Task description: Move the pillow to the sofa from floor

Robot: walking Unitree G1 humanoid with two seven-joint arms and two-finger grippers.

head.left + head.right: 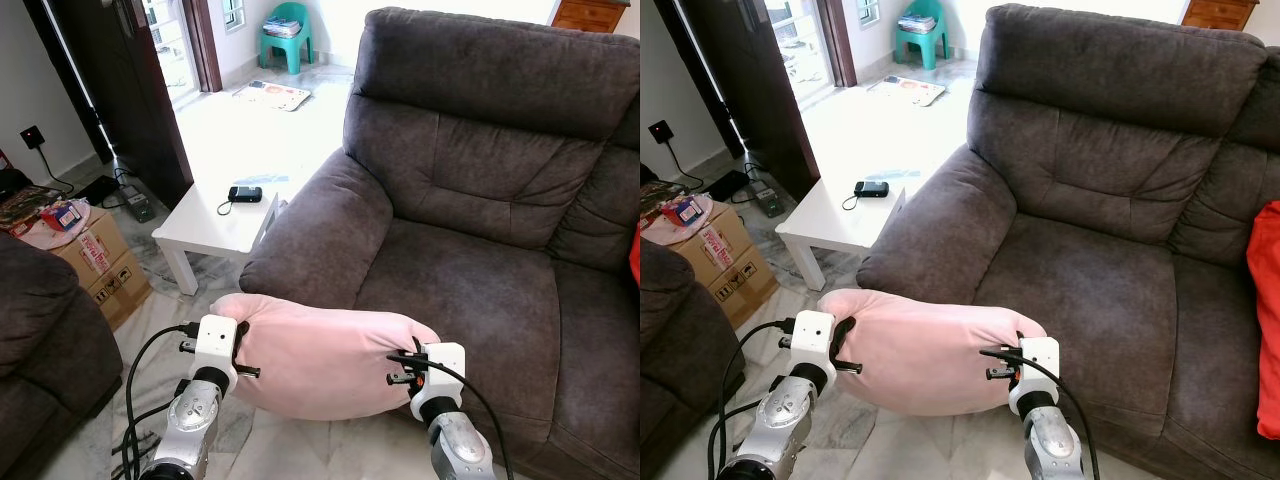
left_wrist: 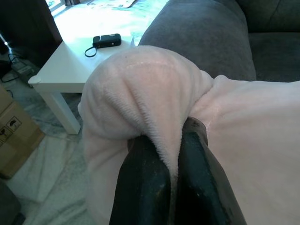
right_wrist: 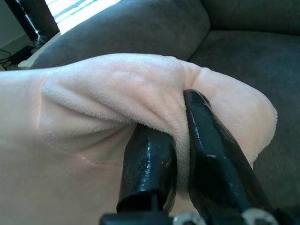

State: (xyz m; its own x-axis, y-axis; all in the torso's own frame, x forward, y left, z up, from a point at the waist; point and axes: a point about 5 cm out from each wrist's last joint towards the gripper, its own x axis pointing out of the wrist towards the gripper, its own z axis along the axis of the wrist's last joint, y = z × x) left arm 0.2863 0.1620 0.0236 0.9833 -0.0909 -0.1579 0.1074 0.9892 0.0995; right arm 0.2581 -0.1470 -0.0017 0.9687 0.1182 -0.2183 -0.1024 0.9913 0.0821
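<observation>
Our left claw (image 2: 171, 154) is clamped on a fold of plush at one end of the pink pillow (image 1: 320, 355), its two black fingers (image 2: 143, 187) pinching the fabric between them. Our right claw (image 3: 180, 140) is clamped the same way on a fold at the other end. So we have the pillow slung between both arms, lifted off the tiled floor (image 1: 120, 340) and hanging just in front of the dark grey sofa (image 1: 480, 200), near the foot of its armrest (image 1: 320, 230). Whether its far side already brushes the front edge of the seat cushion (image 1: 480, 290) we cannot quite tell.

We judge the carry to be in hand: picked up, not yet delivered. The next move calls for us to raise both arms together above the seat edge, reach forward over the cushion, and only then part both claws so the pillow drops squarely on the seat. To our left, the small white desk (image 1: 195, 225) with a black device (image 1: 245, 194) stands well apart from our path.
</observation>
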